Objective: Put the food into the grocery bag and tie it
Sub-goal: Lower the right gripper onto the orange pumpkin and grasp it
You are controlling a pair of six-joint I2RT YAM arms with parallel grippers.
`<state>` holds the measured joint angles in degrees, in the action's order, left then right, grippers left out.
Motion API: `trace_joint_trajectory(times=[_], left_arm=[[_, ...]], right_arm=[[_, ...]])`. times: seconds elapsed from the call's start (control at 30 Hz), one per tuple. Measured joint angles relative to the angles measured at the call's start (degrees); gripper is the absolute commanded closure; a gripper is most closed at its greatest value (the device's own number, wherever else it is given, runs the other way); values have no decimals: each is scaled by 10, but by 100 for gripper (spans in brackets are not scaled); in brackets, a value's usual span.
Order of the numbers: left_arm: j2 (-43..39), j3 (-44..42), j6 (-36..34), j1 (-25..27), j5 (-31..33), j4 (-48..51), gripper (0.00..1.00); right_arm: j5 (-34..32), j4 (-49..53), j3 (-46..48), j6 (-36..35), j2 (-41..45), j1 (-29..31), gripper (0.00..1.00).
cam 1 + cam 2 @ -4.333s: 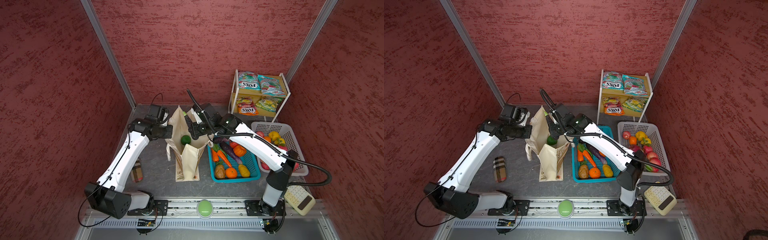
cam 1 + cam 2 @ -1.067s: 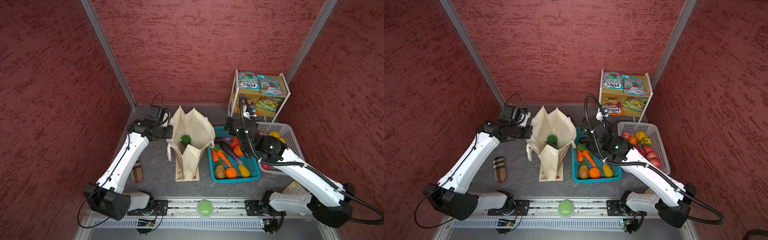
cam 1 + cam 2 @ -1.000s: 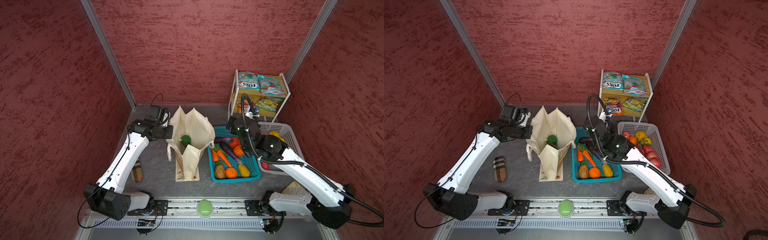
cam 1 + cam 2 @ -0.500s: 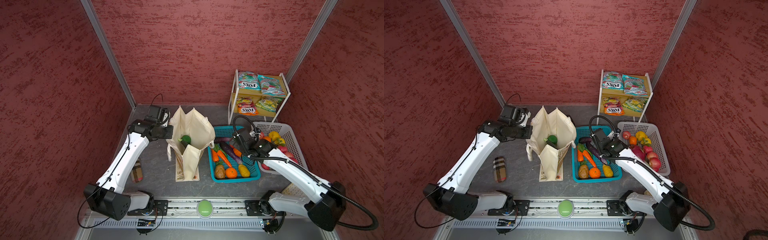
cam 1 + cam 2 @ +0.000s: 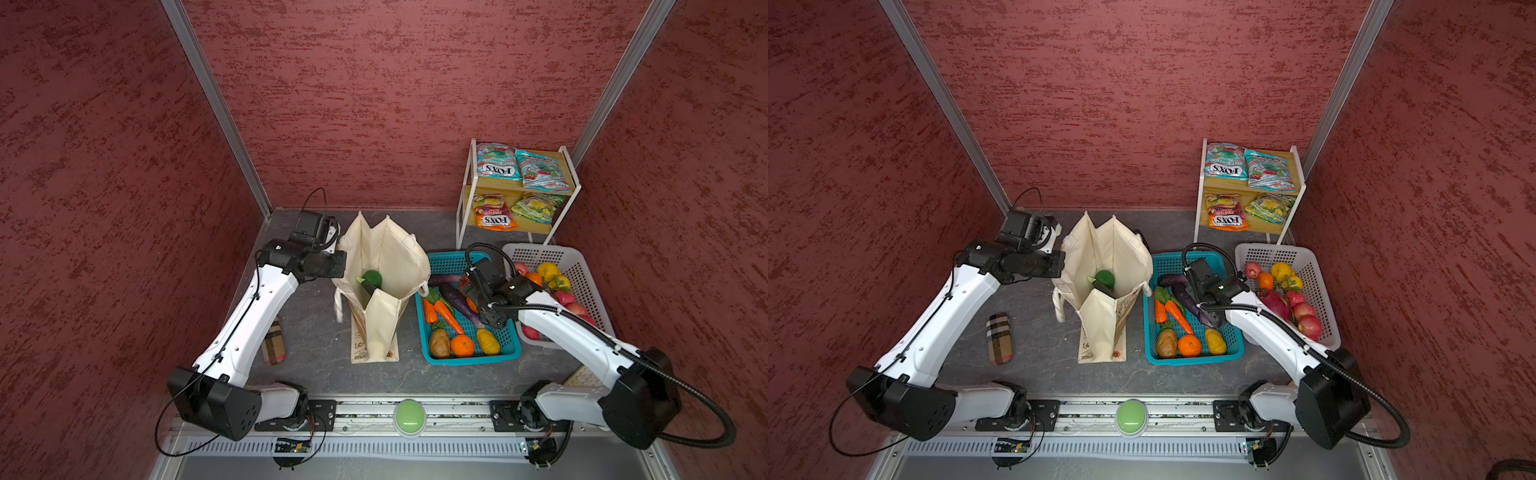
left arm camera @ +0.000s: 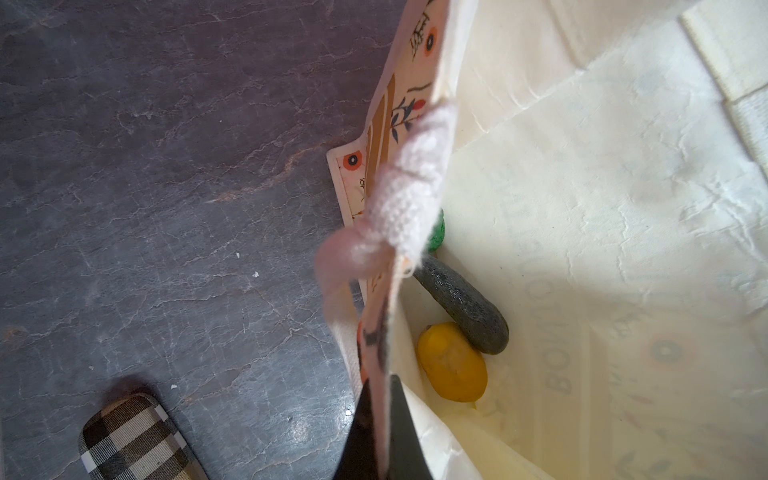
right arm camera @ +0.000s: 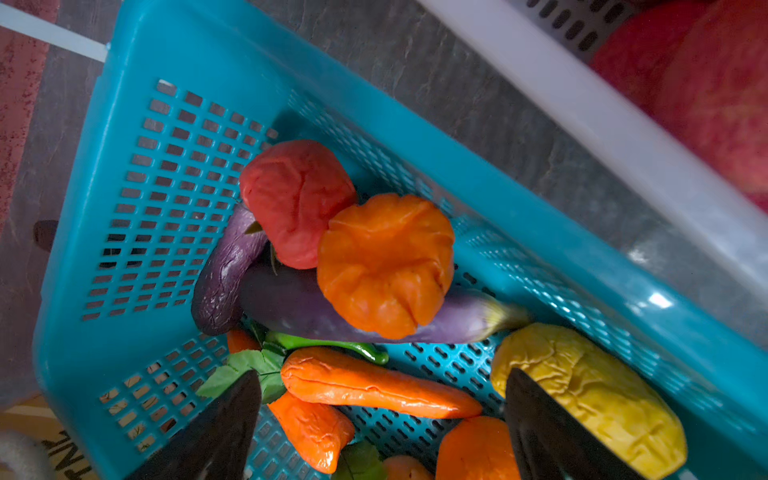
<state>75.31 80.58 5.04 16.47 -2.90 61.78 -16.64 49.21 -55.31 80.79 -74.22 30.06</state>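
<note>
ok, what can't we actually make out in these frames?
- Right hand: in both top views its own wrist covers it, over the blue basket.
- Bag bottom: in both top views the front wall hides most of it.
- Flat thing by the right arm's base: the arm covers it.

Left arm point(image 5: 249, 320): long white moulded shells with small dark screw holes, black cylinders at the joints.
Right arm point(image 5: 571, 336): the same white shells, with a black wrist block.
Shoulders: big black boxy housings point(image 5: 216, 405), the left one dotted with holes.
Cables: a thin black wire point(image 5: 232, 332) clipped along the left arm; a thick ribbed black hose point(image 5: 698, 440) off the right arm.
Wrist camera: a black box point(image 5: 307, 224).
Fingers: dark tapered blades on the left gripper point(image 6: 380, 384) and the right gripper point(image 7: 382, 374).
</note>
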Motion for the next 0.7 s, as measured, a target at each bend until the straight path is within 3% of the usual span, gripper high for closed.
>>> trace_joint_trajectory(times=[0.7], left_arm=[[0,-2,0,0,0,-2,100]], right_arm=[[-3,-35,4,-13,-74,-30,11]])
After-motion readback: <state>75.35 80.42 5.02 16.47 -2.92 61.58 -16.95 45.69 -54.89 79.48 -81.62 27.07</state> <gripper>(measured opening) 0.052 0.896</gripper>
